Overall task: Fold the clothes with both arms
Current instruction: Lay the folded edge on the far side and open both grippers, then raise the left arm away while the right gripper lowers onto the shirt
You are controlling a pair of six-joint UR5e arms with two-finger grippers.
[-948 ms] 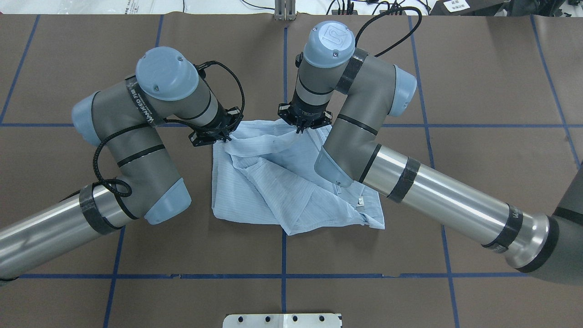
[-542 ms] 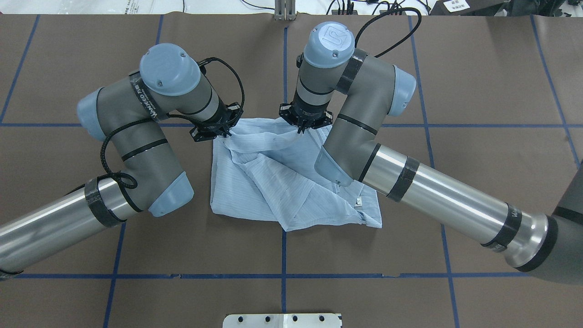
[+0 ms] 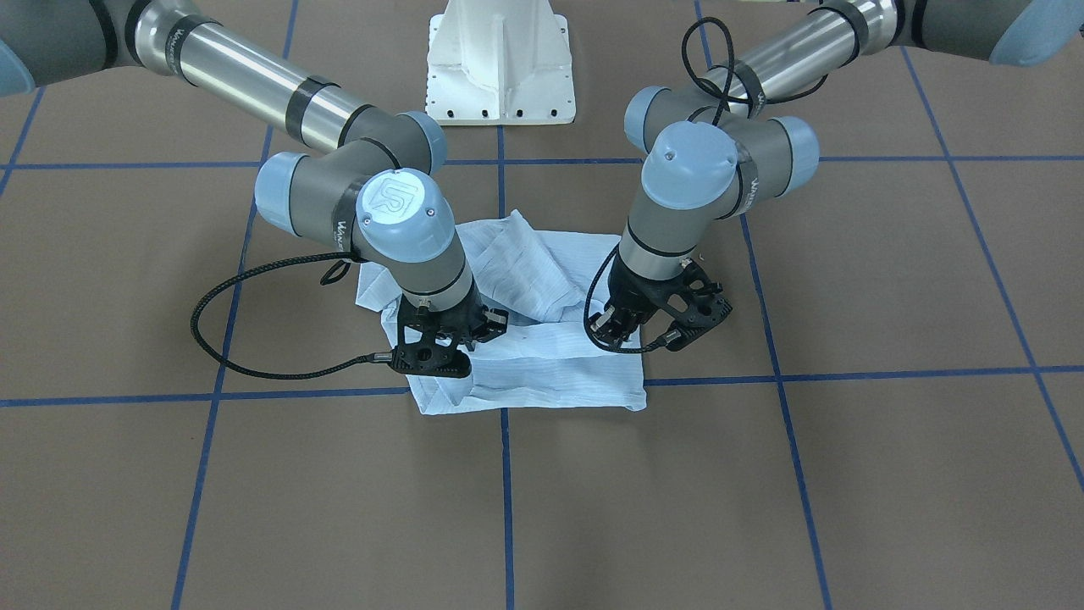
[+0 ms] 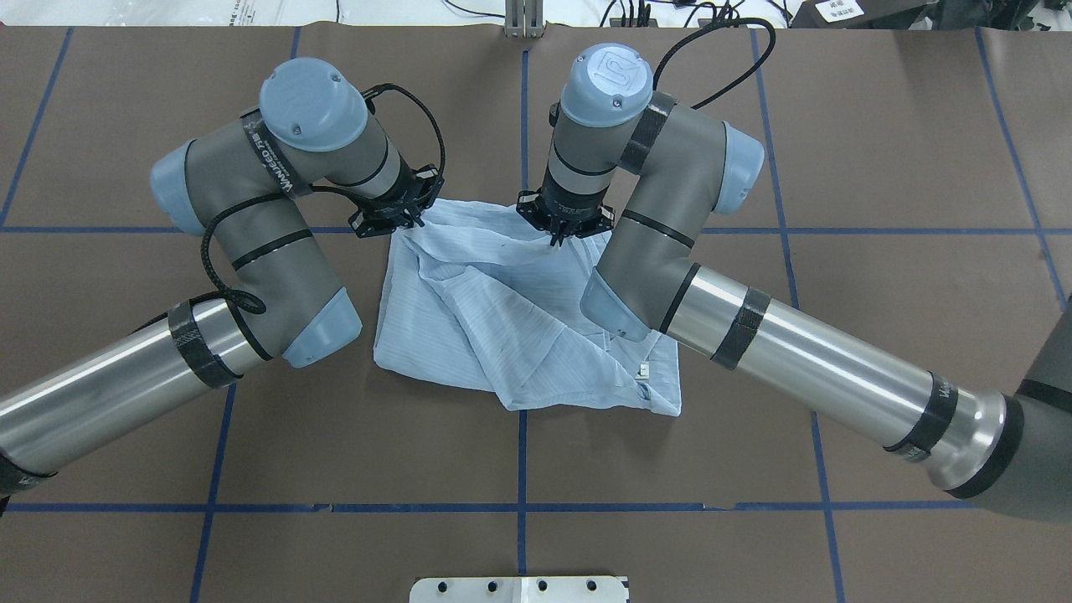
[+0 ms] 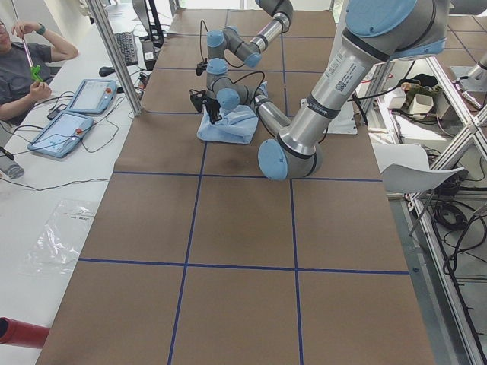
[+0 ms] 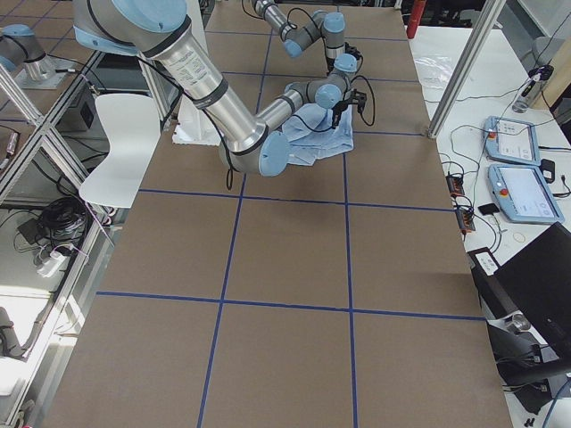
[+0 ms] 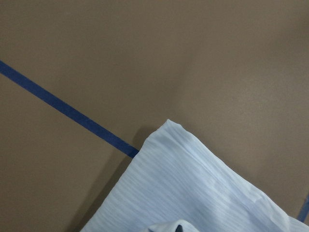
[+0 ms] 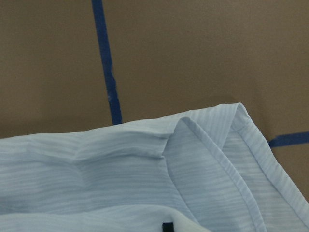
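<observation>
Between the two sets of jaws ran a raised fold of the shirt (image 4: 511,335). The left gripper (image 4: 409,223) was closed on cloth near one corner and the right gripper (image 4: 556,237) on a fold in from the hem. Behind both jaws, the rest lay rumpled on the brown table (image 4: 754,469), its neck label (image 4: 645,368) showing.

Blue tape lines (image 4: 419,507) cross the brown table (image 4: 904,151), and a person (image 5: 19,70) sits beside two tablets (image 5: 93,96).
</observation>
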